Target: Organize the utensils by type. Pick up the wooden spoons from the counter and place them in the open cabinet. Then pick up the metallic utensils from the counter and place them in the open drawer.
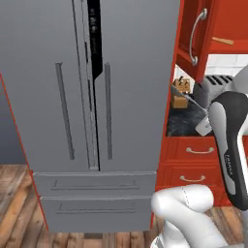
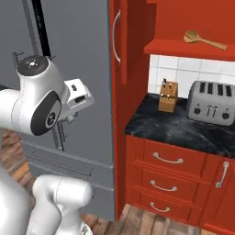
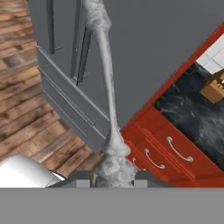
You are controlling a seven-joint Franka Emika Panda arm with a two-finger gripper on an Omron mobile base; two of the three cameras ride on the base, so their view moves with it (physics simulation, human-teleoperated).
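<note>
Gripper [image 3: 114,178] is clamped on a silver-grey metal spoon [image 3: 106,83]; its long axis runs straight out from the fingertips toward 12 o'clock in hand view. Red drawer fronts [image 3: 168,151] sit at approx 4 o'clock from the gripper, under the desk [image 3: 192,114]. No open drawer seen yet. One wooden spoon [image 2: 202,39] already on cabinet shelf [image 2: 183,47].

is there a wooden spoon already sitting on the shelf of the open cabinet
Yes, in the right base view one wooden spoon lies on the red shelf of the open cabinet, above the toaster.
</note>
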